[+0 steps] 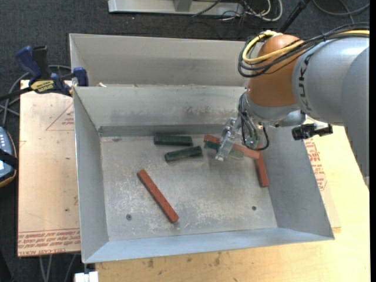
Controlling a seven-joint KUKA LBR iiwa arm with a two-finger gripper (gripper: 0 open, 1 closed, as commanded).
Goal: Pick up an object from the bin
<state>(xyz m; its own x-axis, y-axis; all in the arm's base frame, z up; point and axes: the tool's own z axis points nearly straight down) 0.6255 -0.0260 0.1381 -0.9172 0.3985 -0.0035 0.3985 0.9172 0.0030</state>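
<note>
A light wooden board (41,10) lies under the grey metal bin (88,175), whose bare bottom is scuffed and pale. The gripper (224,147) is low in the bin's far right part, just in front of the back wall. It is directly over the middle of a short red bar (247,153) that lies slanted there. Whether the pincer is open or closed on that bar cannot be told. A second short red bar (262,173) lies just beside the first bar's right end, close to the right wall. To the left of the gripper lie two dark green bars, one near it (184,154) and one further back (173,139). A longer red bar (157,195) lies well apart, diagonal across the front left floor. The arm (335,75), with its orange cover (273,75), comes in from the right.
</note>
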